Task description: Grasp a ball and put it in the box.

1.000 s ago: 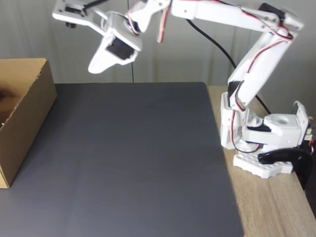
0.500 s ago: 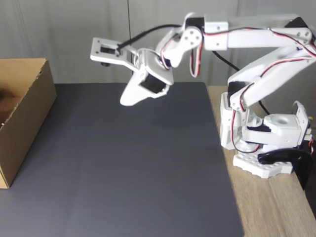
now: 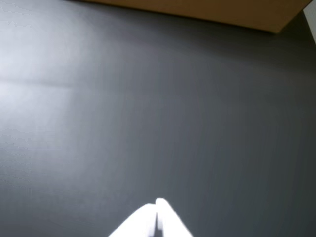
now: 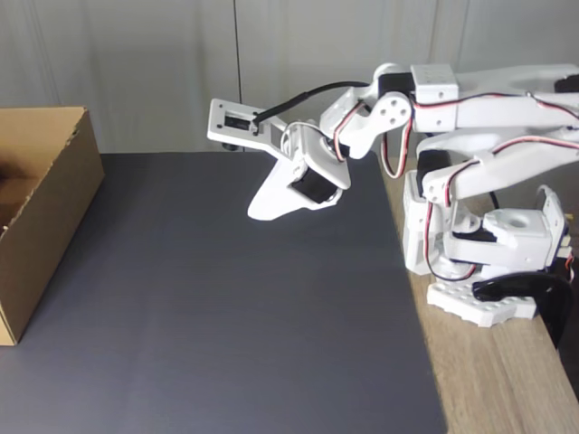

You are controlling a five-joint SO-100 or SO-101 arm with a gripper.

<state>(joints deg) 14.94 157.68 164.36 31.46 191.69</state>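
Observation:
The brown cardboard box [image 4: 50, 203] stands open-topped at the left edge of the dark mat in the fixed view, and its side runs along the top of the wrist view as the box [image 3: 197, 11]. My white gripper [image 4: 259, 213] hangs shut over the back middle of the mat, well to the right of the box, with nothing between its fingers. In the wrist view the gripper [image 3: 157, 205] pokes in from the bottom edge, its two tips pressed together above bare mat. The ball is out of view; part of the box's inside is hidden.
A dark grey mat [image 4: 226, 307] covers most of the table. Bare wooden tabletop [image 4: 507, 380] runs down the right side, where the arm's white base [image 4: 479, 262] is clamped. A pale wall [image 4: 136, 63] closes off the back.
The arm has folded back to the right and come lower, carrying the shut gripper away from the box side to above the back middle of the mat.

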